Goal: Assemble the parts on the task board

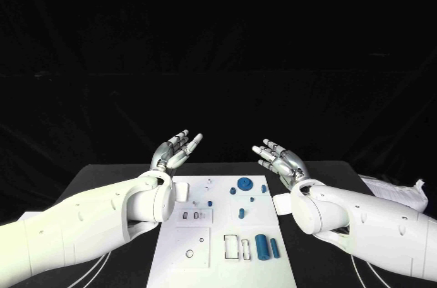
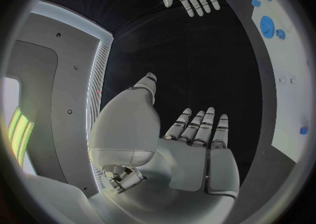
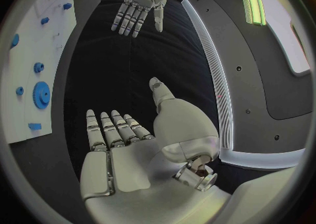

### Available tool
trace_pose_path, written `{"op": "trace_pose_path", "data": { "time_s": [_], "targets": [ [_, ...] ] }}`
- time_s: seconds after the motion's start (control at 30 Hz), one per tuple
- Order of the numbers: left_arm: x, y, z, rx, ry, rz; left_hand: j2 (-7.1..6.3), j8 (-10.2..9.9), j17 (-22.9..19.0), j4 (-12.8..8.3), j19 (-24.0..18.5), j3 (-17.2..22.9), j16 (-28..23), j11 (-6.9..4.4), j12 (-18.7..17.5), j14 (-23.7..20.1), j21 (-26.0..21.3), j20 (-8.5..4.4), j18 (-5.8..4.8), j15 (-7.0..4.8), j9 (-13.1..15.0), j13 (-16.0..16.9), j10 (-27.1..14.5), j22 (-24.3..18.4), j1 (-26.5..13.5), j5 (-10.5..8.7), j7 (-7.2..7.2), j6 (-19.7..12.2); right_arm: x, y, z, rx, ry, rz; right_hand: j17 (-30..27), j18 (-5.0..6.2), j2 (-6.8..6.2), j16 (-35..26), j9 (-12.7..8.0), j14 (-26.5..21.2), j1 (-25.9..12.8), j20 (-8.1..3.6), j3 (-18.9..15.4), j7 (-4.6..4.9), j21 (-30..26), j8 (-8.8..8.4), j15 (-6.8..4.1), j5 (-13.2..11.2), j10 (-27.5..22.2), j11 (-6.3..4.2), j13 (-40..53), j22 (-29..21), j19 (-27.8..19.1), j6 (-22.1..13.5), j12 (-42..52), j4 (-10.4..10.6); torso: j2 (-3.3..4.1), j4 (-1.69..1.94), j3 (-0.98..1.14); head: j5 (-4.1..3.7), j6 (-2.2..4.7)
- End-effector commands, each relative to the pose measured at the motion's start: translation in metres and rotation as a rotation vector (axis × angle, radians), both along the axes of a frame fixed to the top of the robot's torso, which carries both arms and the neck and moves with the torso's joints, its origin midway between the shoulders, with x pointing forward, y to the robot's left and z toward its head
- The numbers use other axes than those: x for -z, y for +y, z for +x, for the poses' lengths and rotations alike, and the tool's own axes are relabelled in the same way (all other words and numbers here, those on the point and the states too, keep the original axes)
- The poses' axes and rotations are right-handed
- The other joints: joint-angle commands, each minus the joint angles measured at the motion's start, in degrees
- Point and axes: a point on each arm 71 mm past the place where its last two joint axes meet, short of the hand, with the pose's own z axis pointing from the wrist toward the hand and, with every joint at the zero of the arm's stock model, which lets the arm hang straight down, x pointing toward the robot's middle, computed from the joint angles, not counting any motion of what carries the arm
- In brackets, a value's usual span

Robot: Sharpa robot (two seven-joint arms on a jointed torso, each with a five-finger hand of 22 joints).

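On the black desk (image 1: 119, 174) the task board (image 1: 205, 237) lies between my left hand (image 1: 177, 146) and right hand (image 1: 282, 158). Both are spread wide, empty. A careless reach could scatter the small blue parts (image 1: 244, 184), I reckon.

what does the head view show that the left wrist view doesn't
Head view alone: the near end of the task board with the blue cylinder and the white cloth at the table's right edge. Left wrist view alone: the left robot hand seen palm-up from behind. Both share the blue gear, the far end of the board, and both robot hands open, the right robot hand included.
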Motion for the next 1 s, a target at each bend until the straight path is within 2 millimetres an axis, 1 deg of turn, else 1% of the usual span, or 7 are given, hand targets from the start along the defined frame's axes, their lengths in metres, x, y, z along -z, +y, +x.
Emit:
{"op": "trace_pose_path", "data": {
  "time_s": [0.03, 0.23, 0.3, 0.37, 0.47, 0.7, 1.0],
  "targets": [
    [-0.001, -0.005, 0.0, 0.059, -0.006, -0.023, 0.38, 0.3, 0.1, 0.2, 0.6, 0.1, 0.3, 0.14, 0.3, 0.9, 0.6, 0.4, 0.73, 0.07, 0.1, 0.1, 1.0, 0.2, 0.9, 0.15, 5.89, 1.0, 0.002, 0.012, -0.002, -0.198, 0.004, -0.029, 1.1, 2.65, 0.27, 2.2, 0.8, 13.1, 7.8, 0.22, 2.5, 7.9, 2.5, 1.27, 0.99, -5.4, 12.6, 1.32, 1.0, 1.3, 9.1, 8.8, 1.7, -5.1, 0.0, 0.0, 0.0, 0.01, 0.01],
    [-0.001, -0.005, 0.0, 0.059, -0.006, -0.023, 2.71, 1.2, 1.1, -0.5, 5.4, 0.1, 2.1, 1.75, 1.2, 9.8, 2.5, 0.5, -0.04, 1.1, 0.7, 0.7, 8.3, 1.2, 2.0, -0.09, 7.08, 7.0, 0.004, 0.013, -0.001, -0.237, 0.009, -0.04, 2.0, 6.04, -1.25, 5.1, 1.9, 30.6, 10.6, 0.22, 2.8, 6.9, 6.8, 3.25, -0.13, -2.9, 31.1, 0.44, 1.9, 2.9, 23.1, 22.6, 4.0, -7.6, 0.0, 0.0, 0.0, 0.01, 0.01],
    [-0.004, 0.021, 0.001, 0.032, -0.061, -0.023, 3.21, 1.9, 2.0, -1.2, 10.8, -0.2, 4.0, 2.57, 2.3, 17.1, 4.5, 0.48, -0.46, 1.62, 1.0, 1.2, 14.6, 2.2, 3.1, -0.16, 6.73, 10.8, -0.005, -0.001, 0.005, -0.208, -0.164, -0.211, 2.1, 6.72, -1.51, 5.3, 2.0, 34.6, 11.5, 0.23, 2.8, 6.34, 7.3, 3.46, -0.8, -3.2, 33.8, -0.2, 1.8, 2.8, 24.8, 26.4, 3.9, -7.9, 0.98, 0.08, -0.46, -0.7, -0.01],
    [-0.005, 0.024, 0.0, 0.04, -0.072, -0.026, 3.87, 3.3, 2.7, -2.4, 23.4, -0.9, 6.4, 1.16, 4.8, 25.7, 9.3, 0.34, 0.57, 0.32, 1.7, 2.2, 28.2, 4.4, 4.6, -0.23, 6.44, 18.2, -0.007, -0.002, 0.006, -0.218, -0.199, -0.249, 2.1, 7.66, -1.82, 5.7, 2.2, 38.1, 12.8, 0.15, 3.2, 5.69, 8.2, 3.81, -1.81, -3.4, 36.7, -1.1, 1.8, 2.8, 27.3, 31.3, 3.9, -8.2, 1.37, 0.11, -0.51, -0.84, -0.09],
    [-0.007, 0.026, -0.003, 0.06, -0.075, -0.032, 4.5, 4.8, 3.3, -3.7, 32.8, -1.7, 8.7, -0.52, 6.2, 32.7, 13.6, -0.02, 2.67, -1.98, 2.2, 2.3, 35.7, 6.0, 6.1, -0.26, 5.91, 26.7, -0.012, -0.003, 0.007, -0.23, -0.24, -0.296, 2.2, 8.07, -2.24, 6.0, 2.4, 41.9, 13.6, -0.32, 3.8, 5.15, 9.3, 4.1, -2.83, -3.3, 40.0, -2.02, 1.8, 2.8, 30.4, 37.4, 3.7, -8.2, 1.89, 0.21, -0.57, -1.11, -0.15],
    [-0.012, 0.031, -0.018, 0.104, -0.042, -0.049, 5.7, 5.2, 5.2, -6.2, 43.2, -3.2, 10.7, -1.92, 5.7, 42.5, 18.1, -2.45, 2.97, -4.59, 2.1, 2.1, 40.6, 7.3, 8.1, -0.26, 5.2, 34.2, -0.025, -0.006, 0.012, -0.259, -0.336, -0.414, 2.1, 8.06, -3.06, 5.4, 2.2, 48.4, 13.2, -2.43, 6.5, 3.99, 11.1, 3.53, -4.84, -1.8, 46.6, -3.61, 1.7, 2.5, 36.7, 42.7, 2.5, -8.3, 3.64, 0.35, -0.74, -1.34, 0.06],
    [-0.022, 0.031, -0.042, 0.16, 0.025, -0.093, 6.36, 5.0, 8.5, -8.2, 48.4, -3.8, 12.4, -3.3, 5.6, 48.6, 21.0, -4.48, 2.85, -6.45, 1.9, 2.3, 44.2, 8.4, 9.5, -0.21, 4.29, 36.6, -0.045, -0.006, 0.026, -0.354, -0.442, -0.712, 2.2, 8.01, -5.02, 5.9, 2.4, 56.7, 12.2, -6.28, 9.4, 2.67, 15.9, 2.91, -7.77, -1.8, 52.3, -5.72, 1.9, 3.9, 46.2, 46.3, 2.0, -8.3, 7.45, 1.44, -1.31, -2.51, 1.17]
  ]
}}
